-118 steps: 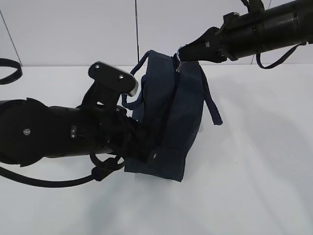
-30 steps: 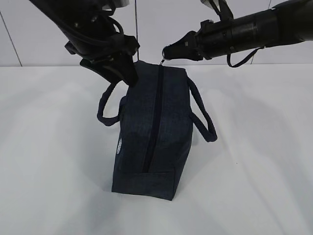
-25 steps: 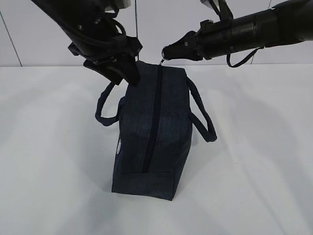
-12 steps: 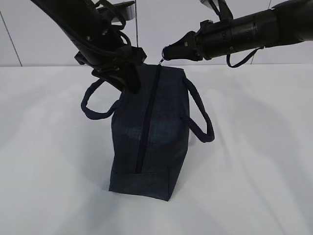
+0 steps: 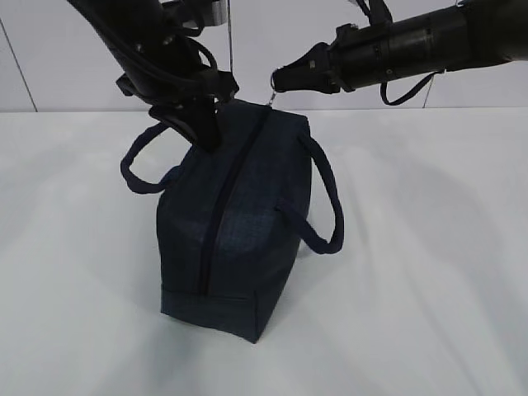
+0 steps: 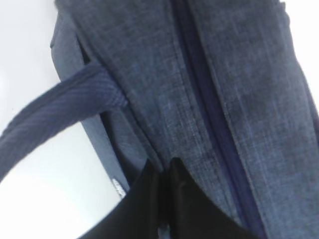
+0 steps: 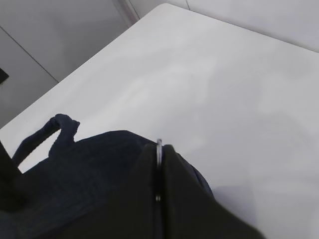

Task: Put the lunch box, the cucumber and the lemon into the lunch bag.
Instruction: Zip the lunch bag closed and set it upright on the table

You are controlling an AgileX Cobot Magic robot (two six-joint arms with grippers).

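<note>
Lunch bag (image 5: pixel 239 219) is the landmark: dark navy, standing on the white tabletop (image 5: pixel 429 272), zipper (image 5: pixel 221 210) running along its top from the near end to the far end, zipped shut along the visible length. Bag leans a bit, near bottom corner toward the camera.

Left of the bag: one loop handle (image 5: pixel 140 165) hangs out over the tabletop. Left end effector (image 5: pixel 200 124) comes down from the upper left onto the bag's far left top edge; in the left wrist view its two black fingers (image 6: pixel 142 199) are pressed together on a fold of the bag's fabric (image 6: pixel 149 124) just beside the zipper (image 6: pixel 209 109), so it is clamped on the bag. The handle strap (image 6: pixel 60 112) crosses that view to the left of the pinch.

Right of the bag: the second loop handle (image 5: pixel 326 194) droops down its right side. Right end effector (image 5: pixel 279 81) reaches in from the upper right to the bag's far top end and is closed on the silver ring pull (image 5: pixel 273 100) of the zipper; the right wrist view shows the ring (image 7: pixel 158 149) nipped between the closed fingers, bag top (image 7: pixel 89 169) just below it.

Lunch box, cucumber and lemon: not visible in any view.
</note>
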